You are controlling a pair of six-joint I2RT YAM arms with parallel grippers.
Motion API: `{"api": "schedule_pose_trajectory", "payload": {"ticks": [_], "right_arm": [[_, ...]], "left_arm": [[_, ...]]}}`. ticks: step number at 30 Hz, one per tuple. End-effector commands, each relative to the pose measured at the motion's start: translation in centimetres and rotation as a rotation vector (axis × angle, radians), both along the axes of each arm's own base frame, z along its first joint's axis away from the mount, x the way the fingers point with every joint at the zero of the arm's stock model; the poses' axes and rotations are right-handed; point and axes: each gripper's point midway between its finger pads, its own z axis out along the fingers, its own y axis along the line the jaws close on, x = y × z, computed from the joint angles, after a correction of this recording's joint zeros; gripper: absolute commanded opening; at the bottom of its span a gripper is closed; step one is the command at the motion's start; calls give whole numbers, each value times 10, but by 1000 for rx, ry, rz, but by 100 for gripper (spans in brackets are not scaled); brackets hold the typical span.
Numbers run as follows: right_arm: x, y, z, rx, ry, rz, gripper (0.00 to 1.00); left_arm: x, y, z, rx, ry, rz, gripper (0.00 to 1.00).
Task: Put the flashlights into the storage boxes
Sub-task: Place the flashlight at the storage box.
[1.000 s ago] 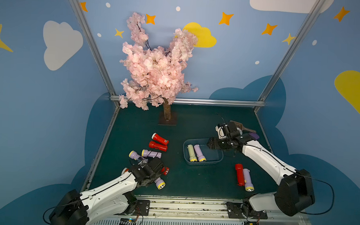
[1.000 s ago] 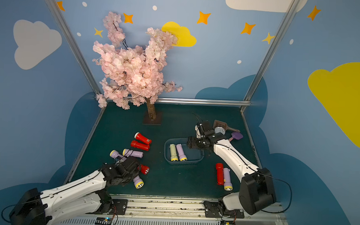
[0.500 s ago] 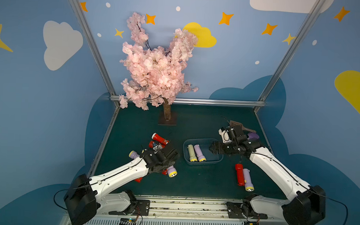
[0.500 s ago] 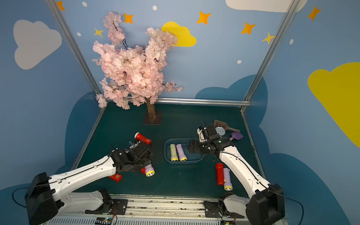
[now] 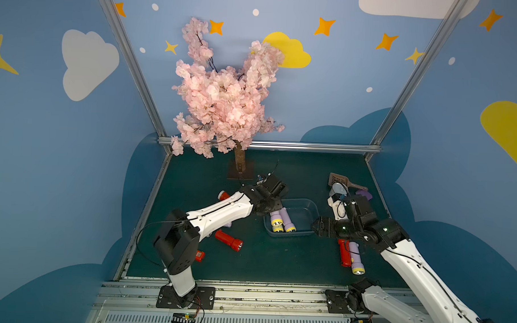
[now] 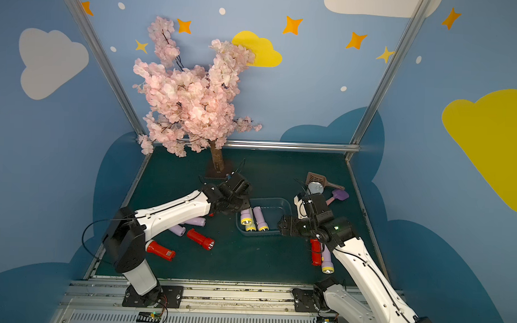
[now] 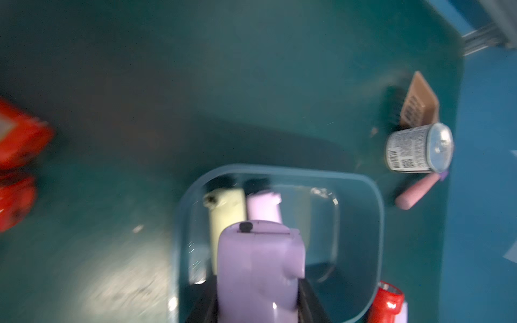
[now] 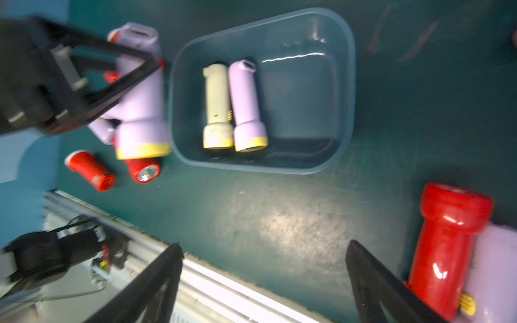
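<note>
My left gripper (image 5: 271, 211) is shut on a lilac flashlight (image 7: 260, 265) with a yellow head and holds it over the left end of the blue-grey storage box (image 5: 309, 204). Inside the box lie a pale green flashlight (image 8: 218, 106) and a lilac flashlight (image 8: 246, 106), side by side. My right gripper (image 8: 264, 247) is open and empty, just off the box's front right corner (image 5: 315, 226). A red flashlight (image 5: 344, 254) and a lilac one (image 5: 356, 257) lie under the right arm. Several red (image 6: 200, 238) and lilac (image 6: 194, 221) flashlights lie front left.
A brown slotted scoop (image 5: 336, 179), a silver can (image 5: 337, 188) and a purple toy spade (image 5: 364, 194) sit at the back right. The pink blossom tree (image 5: 224, 102) stands at the back centre. A metal rail (image 5: 247, 289) runs along the front edge.
My left arm has carried the lilac flashlight from the front left pile up to the box's left end. My right gripper has drawn back from the box toward the front right.
</note>
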Motion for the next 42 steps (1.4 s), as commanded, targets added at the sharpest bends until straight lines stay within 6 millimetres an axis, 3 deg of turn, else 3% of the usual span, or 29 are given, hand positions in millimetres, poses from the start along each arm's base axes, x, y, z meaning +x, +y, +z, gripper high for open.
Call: {"api": "schedule_pose_trajectory", "payload": {"ticks": [1,10,18,31,42], "right_arm": [[-21,3,1,51,55,17,91],[-28,-10,2,7,53,-22,91],[-27,-15,3,-17,43,-30,91],[-25,-17,-4,-38,42,-35,91],[-24,-18,-5,-48,43,-38,91]], "left_arm": [[13,-28,4,-56,-7,-88,17],[25,-91,-23,-124,58,-168,17],[20,-112,-52,-108,95,-191,17],[18,-93,-91,-28,137,-137,20],[21,-72,-108,41,136,-89,23]]}}
